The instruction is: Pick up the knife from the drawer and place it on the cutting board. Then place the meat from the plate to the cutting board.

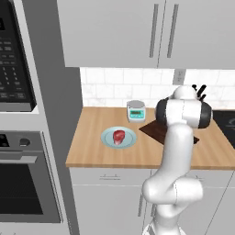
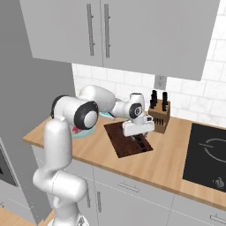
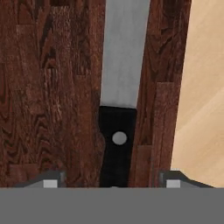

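The knife (image 3: 120, 65), with a grey blade and a black riveted handle, lies flat on the dark reddish cutting board (image 3: 43, 87). My gripper (image 3: 111, 181) hangs just above the handle, open, with a fingertip on each side and not touching it. From the right base view the gripper (image 2: 139, 136) points down over the cutting board (image 2: 121, 143). The meat (image 1: 119, 136) rests on the pale blue plate (image 1: 108, 139), left of the cutting board (image 1: 153, 131). The drawer fronts (image 1: 110, 177) under the counter are shut.
A small kitchen scale (image 1: 136, 111) stands behind the plate. A wooden knife block (image 2: 160, 114) sits by the wall just behind the board. A black cooktop (image 2: 207, 152) lies to the right; an oven and microwave column (image 1: 18, 137) stands at the left.
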You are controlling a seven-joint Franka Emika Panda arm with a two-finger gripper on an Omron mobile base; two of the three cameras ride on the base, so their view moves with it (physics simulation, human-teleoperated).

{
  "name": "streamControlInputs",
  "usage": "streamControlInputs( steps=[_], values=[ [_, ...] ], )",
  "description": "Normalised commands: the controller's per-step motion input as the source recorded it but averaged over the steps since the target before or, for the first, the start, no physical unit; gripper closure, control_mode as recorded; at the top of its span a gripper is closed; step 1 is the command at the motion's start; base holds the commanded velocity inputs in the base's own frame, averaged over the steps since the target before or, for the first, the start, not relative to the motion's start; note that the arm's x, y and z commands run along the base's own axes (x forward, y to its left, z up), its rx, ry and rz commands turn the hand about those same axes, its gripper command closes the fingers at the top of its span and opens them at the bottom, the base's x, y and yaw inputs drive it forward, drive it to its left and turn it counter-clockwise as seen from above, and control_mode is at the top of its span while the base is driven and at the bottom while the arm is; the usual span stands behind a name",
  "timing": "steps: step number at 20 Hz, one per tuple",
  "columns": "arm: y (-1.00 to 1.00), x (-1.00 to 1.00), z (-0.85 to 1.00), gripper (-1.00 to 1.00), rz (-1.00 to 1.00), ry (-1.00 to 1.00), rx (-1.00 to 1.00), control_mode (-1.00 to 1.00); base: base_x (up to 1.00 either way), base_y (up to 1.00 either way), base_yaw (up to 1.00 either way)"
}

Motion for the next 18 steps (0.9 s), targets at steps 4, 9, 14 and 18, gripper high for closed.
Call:
streamControlInputs(
  steps=[4, 9, 14, 18],
  values=[
    [0.44, -0.54, 0.72, -1.00, 0.04, -0.02, 0.00, -1.00, 0.00, 0.00, 0.00],
    [0.92, -1.00, 0.40, -1.00, 0.05, 0.00, 0.00, -1.00, 0.00, 0.00, 0.00],
    [1.00, -1.00, 0.30, -1.00, 0.00, 0.00, 0.01, -1.00, 0.00, 0.00, 0.00],
    [1.00, -0.74, 0.68, -1.00, 0.00, 0.00, 0.03, -1.00, 0.00, 0.00, 0.00]
  ],
)
